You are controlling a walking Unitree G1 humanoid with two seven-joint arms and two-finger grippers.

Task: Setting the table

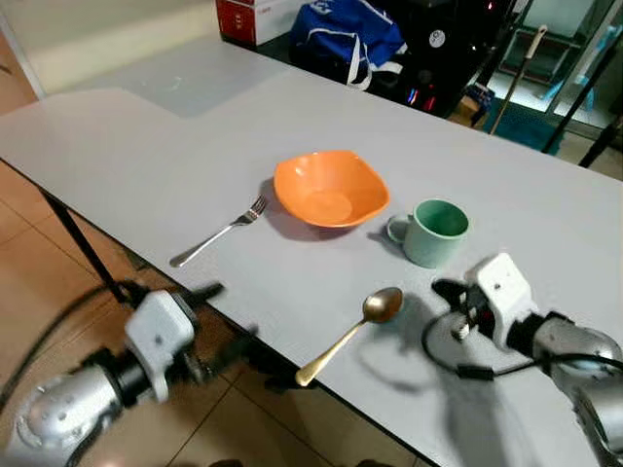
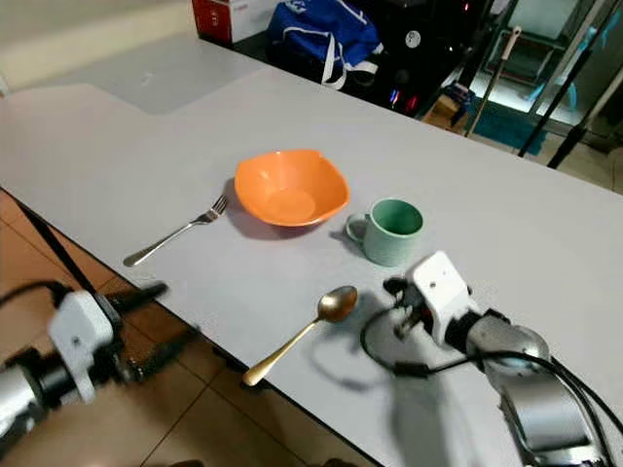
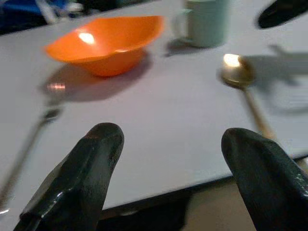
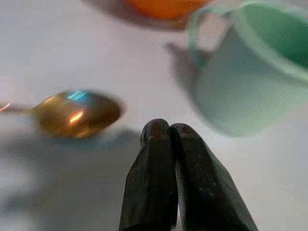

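Setting: a pale grey table [image 1: 146, 156] carries an orange squarish plastic bowl [image 1: 330, 188], a mint-green ceramic mug [image 1: 434, 232] just beside it on the robot's right, a silver metal fork [image 1: 220, 233] on the bowl's left, and a gold-coloured metal spoon [image 1: 351, 333] lying nearer the robot, its handle end poking past the table's near edge.
Right gripper [image 1: 447, 289]: fingers pressed together, holding nothing, low over the table between the spoon's bowl and the mug.
Left gripper [image 1: 219, 321]: fingers spread wide, empty, a little above and in front of the table's near edge.
Risk, spoon: a sideways brush from the right arm could, in my judgement, pivot the overhanging spoon off the edge onto the floor.
Risk, mug: the closed fingers sit near the mug's base; a forward push would likely shove or tip it against the bowl.
Risk, left arm: descending blindly, it may knock the table's edge or the spoon handle.
Head views offer: the whole layout and both arms.
Right wrist view offers: the closed fingertips [image 4: 168, 139] against the spoon's bowl and mug wall.
Left wrist view offers: the gap between its spread fingers [image 3: 91, 163].
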